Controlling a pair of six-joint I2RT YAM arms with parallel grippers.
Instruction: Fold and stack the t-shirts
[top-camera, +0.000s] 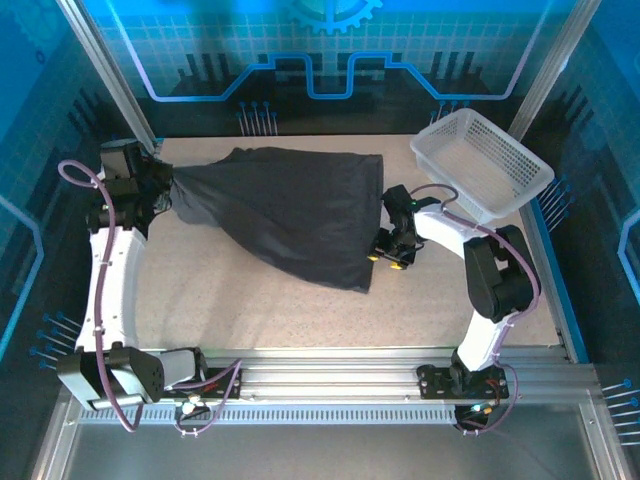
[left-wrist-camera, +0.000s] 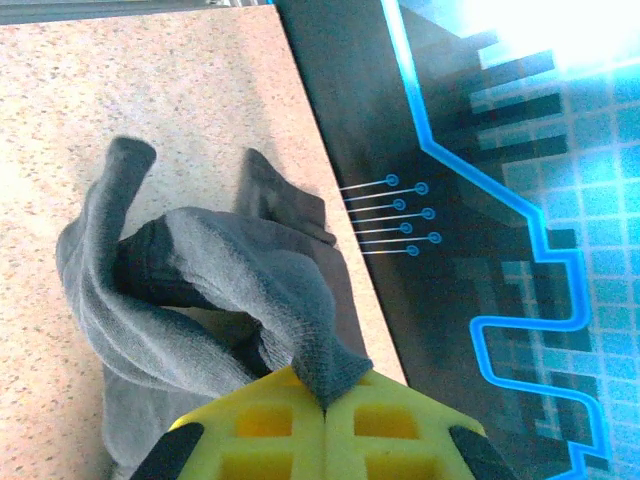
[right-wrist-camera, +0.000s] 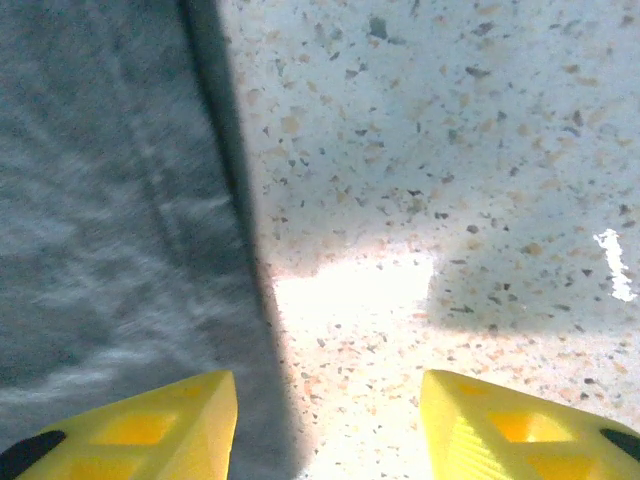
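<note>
A dark charcoal t-shirt (top-camera: 290, 210) lies spread across the middle of the table, pulled to a bunched point at its left end. My left gripper (top-camera: 160, 188) is shut on that bunched end; in the left wrist view the yellow fingers (left-wrist-camera: 270, 425) pinch a fold of the grey cloth (left-wrist-camera: 200, 290) near the back wall. My right gripper (top-camera: 390, 250) hovers at the shirt's right edge, open. In the right wrist view its fingertips (right-wrist-camera: 200, 415) stand wide apart over the shirt's hem (right-wrist-camera: 120, 200) and bare tabletop, holding nothing.
A white mesh basket (top-camera: 482, 162) stands at the back right corner. The speckled table (top-camera: 250, 310) runs to a metal rail at the near edge. Blue patterned walls enclose the back and sides.
</note>
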